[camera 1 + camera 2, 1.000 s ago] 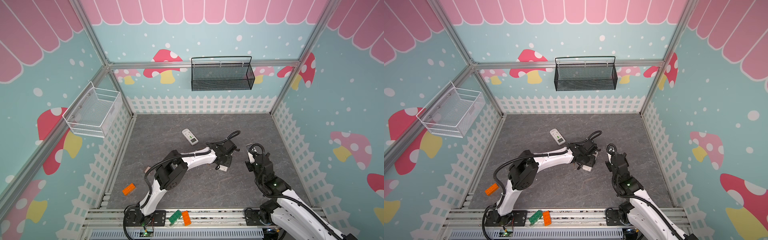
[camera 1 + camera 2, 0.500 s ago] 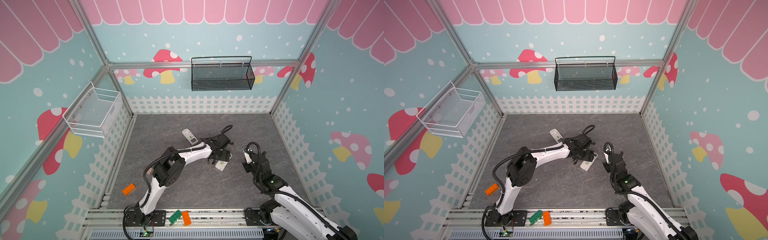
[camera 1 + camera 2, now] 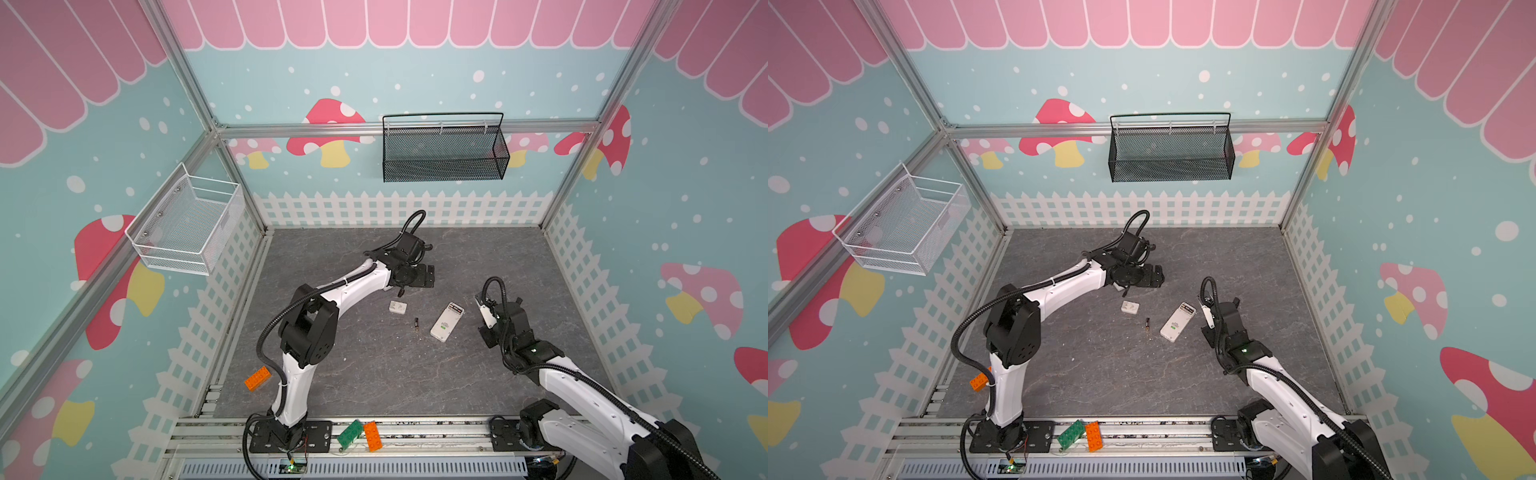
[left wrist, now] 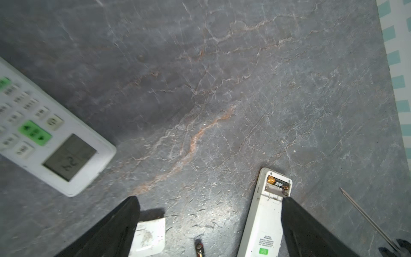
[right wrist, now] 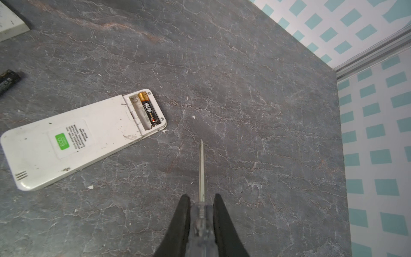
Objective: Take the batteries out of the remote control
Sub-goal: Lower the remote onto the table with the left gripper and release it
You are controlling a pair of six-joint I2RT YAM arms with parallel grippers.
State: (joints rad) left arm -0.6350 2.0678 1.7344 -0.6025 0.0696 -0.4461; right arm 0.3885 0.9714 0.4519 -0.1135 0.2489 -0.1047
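Note:
A white remote control (image 3: 445, 323) (image 5: 73, 138) lies face down mid-floor, its battery compartment uncovered. One of the batteries (image 5: 149, 110) (image 4: 278, 183) sits in that compartment. Another (image 3: 416, 323) (image 3: 1147, 324) (image 4: 199, 248) lies loose on the floor to its left. The white cover (image 3: 398, 307) (image 4: 150, 235) rests beside it. My left gripper (image 3: 424, 277) (image 4: 210, 200) hovers behind them, open and empty. My right gripper (image 5: 201, 198) (image 3: 485, 311), right of the remote, is shut on a clear-handled screwdriver (image 5: 201, 169), whose tip points past the remote's open end.
A second remote (image 4: 44, 138) lies face up under my left arm, hidden in both top views. An orange brick (image 3: 257, 378) sits front left. Green (image 3: 351, 433) and orange (image 3: 372, 435) bricks lie on the front rail. A black basket (image 3: 444, 149) and a white basket (image 3: 187, 226) hang on the walls.
My left gripper has opened fully and drawn back from the remote toward the rear, uncovering the loose battery and cover. My right gripper shifted slightly left, still holding the screwdriver.

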